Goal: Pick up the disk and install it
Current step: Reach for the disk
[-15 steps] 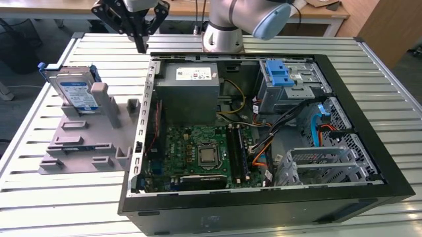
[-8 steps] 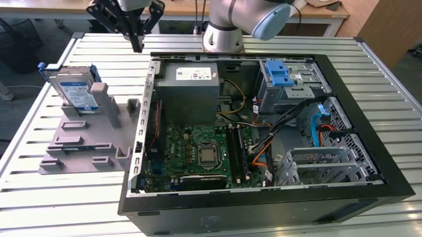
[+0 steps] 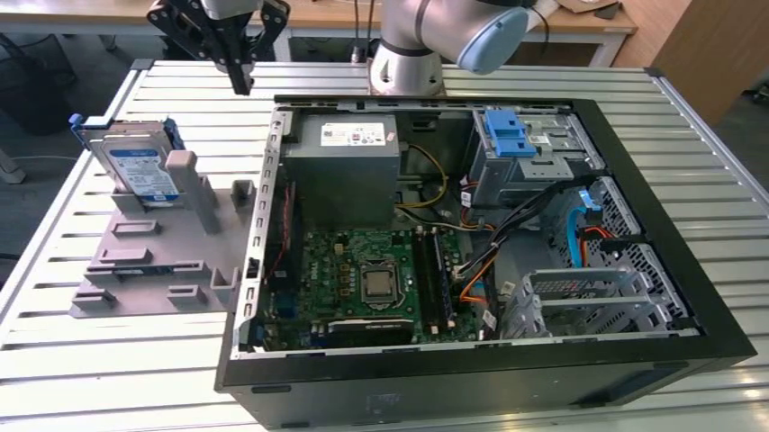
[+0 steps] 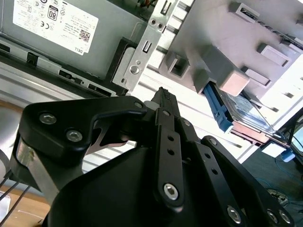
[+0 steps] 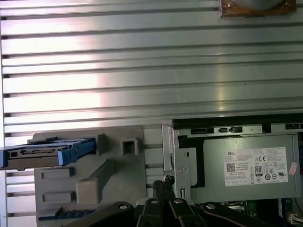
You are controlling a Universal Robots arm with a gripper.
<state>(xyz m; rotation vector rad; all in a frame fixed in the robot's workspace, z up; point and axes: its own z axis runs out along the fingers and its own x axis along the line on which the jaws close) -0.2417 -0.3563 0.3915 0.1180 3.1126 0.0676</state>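
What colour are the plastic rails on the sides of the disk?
Blue. The rails on the disk show best in the first wrist view.

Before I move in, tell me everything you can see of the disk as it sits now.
The disk is a flat rectangular metal drive with a blue-and-white label on its broad face and blue plastic rails along its edges. It stands on edge, roughly upright, slotted into the grey holder on the slatted table, at the exterior view's left of the open computer case. A grey post of the holder stands in front of its label side. The gripper hangs apart from it.
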